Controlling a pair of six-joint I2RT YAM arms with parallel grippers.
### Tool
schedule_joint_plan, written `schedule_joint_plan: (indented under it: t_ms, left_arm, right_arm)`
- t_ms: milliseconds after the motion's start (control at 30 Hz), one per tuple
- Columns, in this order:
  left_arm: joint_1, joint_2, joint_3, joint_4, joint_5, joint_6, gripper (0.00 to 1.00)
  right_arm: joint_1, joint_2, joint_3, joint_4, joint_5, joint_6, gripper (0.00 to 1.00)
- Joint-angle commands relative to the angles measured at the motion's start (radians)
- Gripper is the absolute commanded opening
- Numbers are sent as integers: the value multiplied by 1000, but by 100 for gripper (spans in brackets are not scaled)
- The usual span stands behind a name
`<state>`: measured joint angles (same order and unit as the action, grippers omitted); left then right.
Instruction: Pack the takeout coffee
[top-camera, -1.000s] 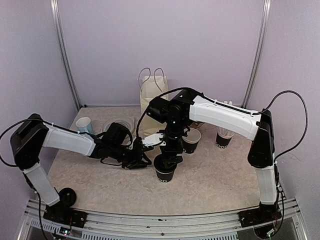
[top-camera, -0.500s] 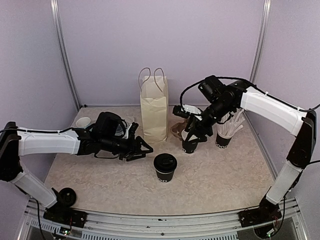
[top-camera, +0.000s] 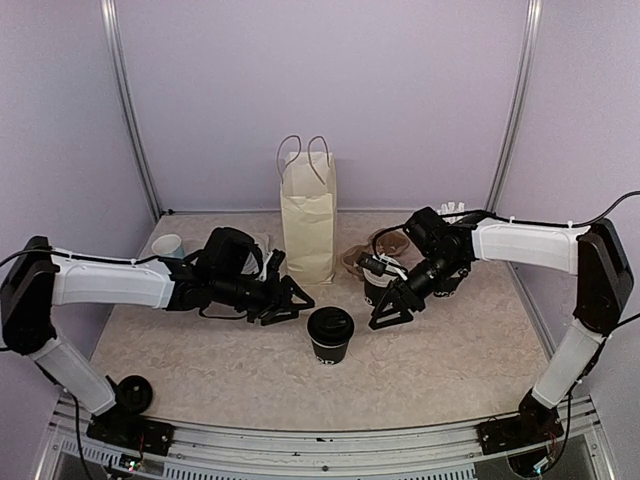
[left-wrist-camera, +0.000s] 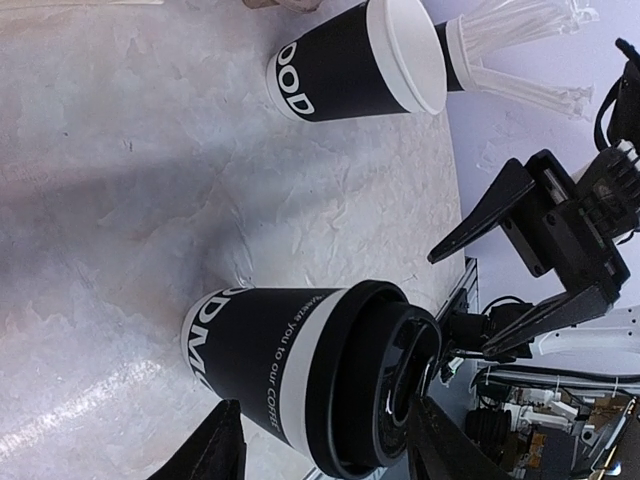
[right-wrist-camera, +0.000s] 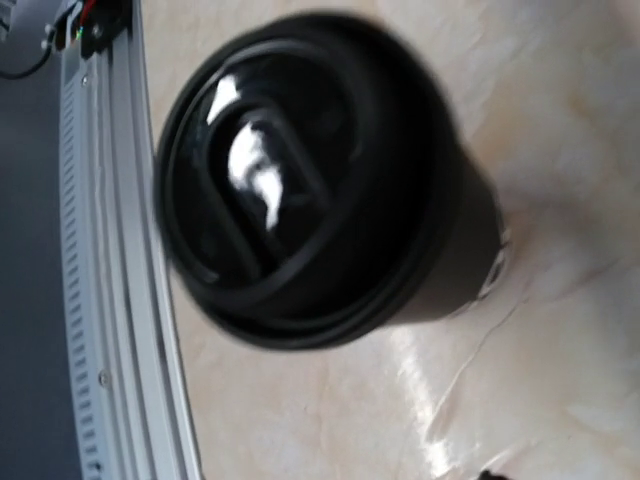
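Currently, both sets of fingers stand apart and empty: the left gripper (top-camera: 298, 305) left of the lidded cup (top-camera: 330, 333), the right gripper (top-camera: 390, 308) right of it. Farther back, the second cup (left-wrist-camera: 340, 65) looks lidless. Neither of the 2 cups is in the paper bag (top-camera: 308, 225) yet.

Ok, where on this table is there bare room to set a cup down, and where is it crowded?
Bare: the wide patch of table right of the lidded cup, nearer than the right gripper; also the near-left patch in front of the left arm. Crowded: the back, around the paper bag, second black cup and brown carrier.
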<state>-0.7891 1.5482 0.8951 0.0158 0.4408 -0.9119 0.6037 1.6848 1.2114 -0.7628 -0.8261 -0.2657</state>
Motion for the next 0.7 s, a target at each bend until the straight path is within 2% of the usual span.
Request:
schedule_joint_plan:
  t_ms: [0, 267, 433, 667]
  left_arm:
    - [-6, 56, 54, 40, 14, 5, 55]
    - [-6, 117, 72, 70, 61, 15, 52]
    - [-4, 143, 63, 68, 80, 28, 49]
    - [-3, 144, 67, 72, 86, 28, 51]
  right_arm:
    - [-27, 39, 22, 68, -46, 56, 70]
    - [-28, 129, 126, 26, -120, -5, 81]
    - [-25, 168, 154, 19, -133, -10, 80]
    - [-9, 186, 165, -11, -144, -36, 81]
